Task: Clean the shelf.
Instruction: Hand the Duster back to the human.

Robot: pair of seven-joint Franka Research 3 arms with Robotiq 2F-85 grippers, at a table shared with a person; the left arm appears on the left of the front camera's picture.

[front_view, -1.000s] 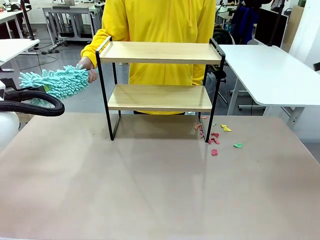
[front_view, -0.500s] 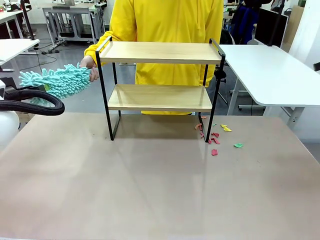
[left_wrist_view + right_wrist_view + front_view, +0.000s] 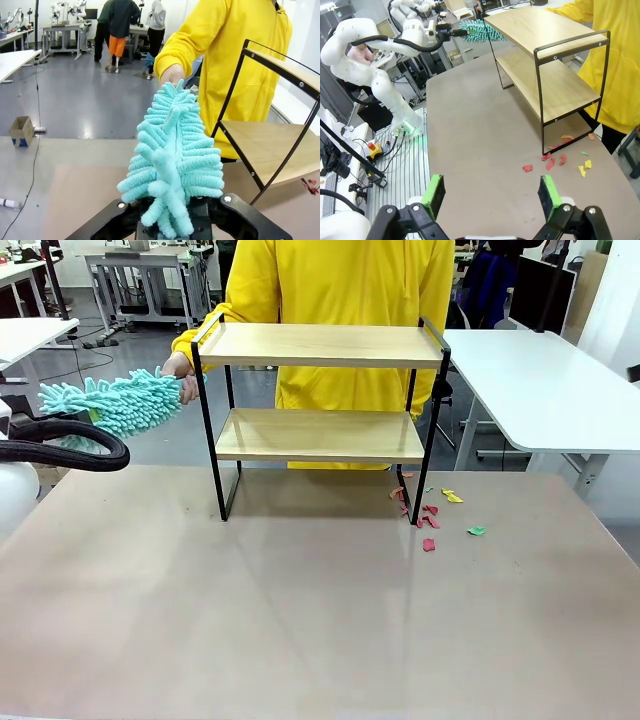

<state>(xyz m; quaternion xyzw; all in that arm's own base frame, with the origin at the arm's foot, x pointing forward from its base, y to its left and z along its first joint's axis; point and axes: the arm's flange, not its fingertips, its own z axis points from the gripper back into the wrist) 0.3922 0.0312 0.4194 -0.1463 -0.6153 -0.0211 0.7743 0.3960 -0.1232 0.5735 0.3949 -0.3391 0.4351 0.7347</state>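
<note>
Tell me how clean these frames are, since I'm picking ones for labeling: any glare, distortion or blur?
Front view: sharp, even light, with a soft sheen and the shelf's faint reflection on the table. Left wrist view: wide-angle bending tilts the shelf frame; the teal duster looms large but stays crisp. Right wrist view: strong fisheye curve, table edge bowed, paper scraps sharp, no glare.

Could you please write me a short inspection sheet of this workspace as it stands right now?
Surface: table bare across the middle.
Job's things: shelf upright, both boards bare; teal duster beside it, held by the person's hand at one end and the left gripper at the other.
Clutter: coloured scraps by the shelf's right leg.
Grippers: left shut on the duster; right gripper open, over the table.
Cables: black hose on the left arm.
Surroundings: white tables.
</note>
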